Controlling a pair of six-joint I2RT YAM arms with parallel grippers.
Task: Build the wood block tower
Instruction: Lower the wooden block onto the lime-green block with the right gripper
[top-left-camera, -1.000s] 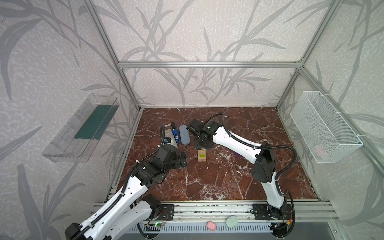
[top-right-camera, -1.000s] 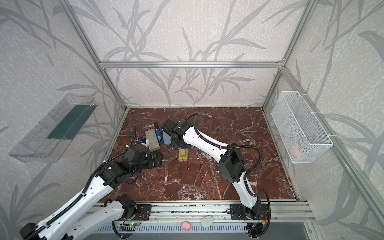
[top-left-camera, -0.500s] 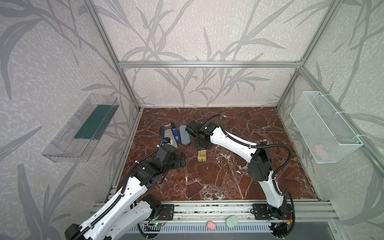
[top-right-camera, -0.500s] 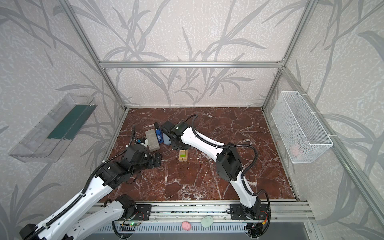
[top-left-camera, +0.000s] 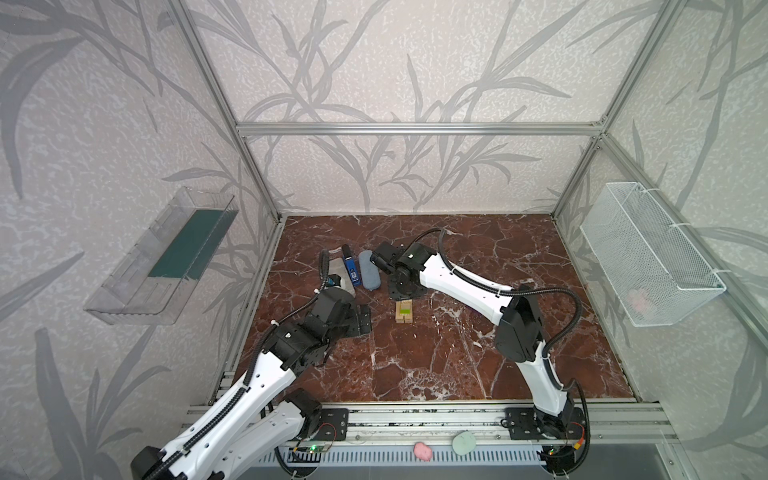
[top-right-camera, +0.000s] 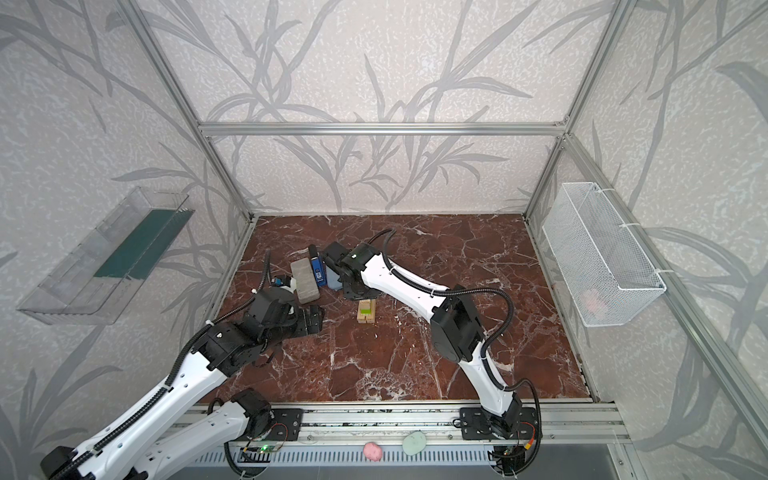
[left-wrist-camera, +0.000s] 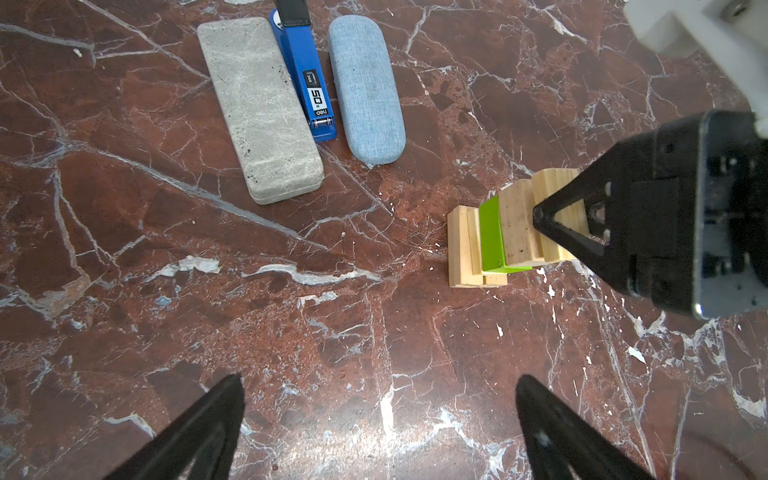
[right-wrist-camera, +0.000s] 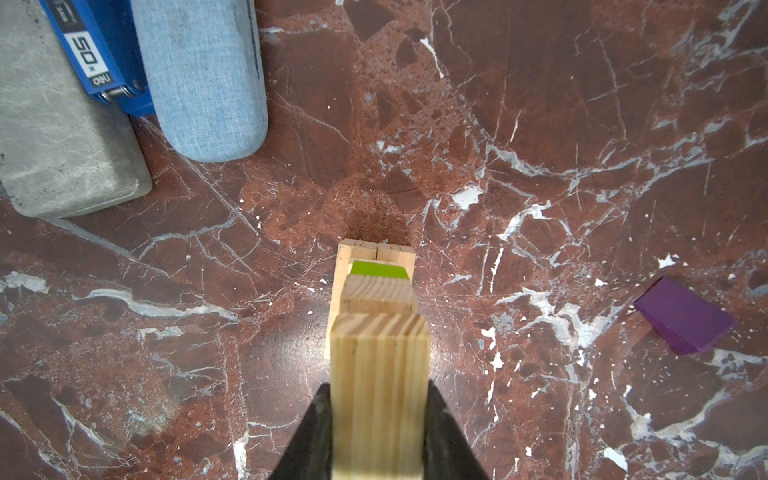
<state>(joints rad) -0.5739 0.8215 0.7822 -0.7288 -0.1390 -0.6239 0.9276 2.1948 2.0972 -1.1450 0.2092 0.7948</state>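
Observation:
The tower (top-left-camera: 404, 311) (top-right-camera: 366, 311) stands mid-floor as a low stack of tan wood blocks (left-wrist-camera: 461, 245) with a lime-green block (right-wrist-camera: 377, 269) (left-wrist-camera: 492, 237) and a tan block (right-wrist-camera: 379, 296) on top. My right gripper (right-wrist-camera: 379, 386) (top-left-camera: 405, 291) hangs over it, shut on another tan block (right-wrist-camera: 380, 399). I cannot tell whether that block touches the stack. A purple block (right-wrist-camera: 683, 316) lies flat on the floor to one side. My left gripper (left-wrist-camera: 380, 415) (top-left-camera: 365, 318) stands open and empty, left of the tower.
A grey case (left-wrist-camera: 257, 108), a blue stapler (left-wrist-camera: 305, 83) and a blue fabric case (left-wrist-camera: 365, 87) lie side by side behind the tower. A wire basket (top-left-camera: 648, 257) hangs on the right wall and a clear tray (top-left-camera: 166, 257) on the left wall.
The right arm's elbow has shifted slightly to the left while its gripper stays over the tower with the tan block. The left arm has not moved.

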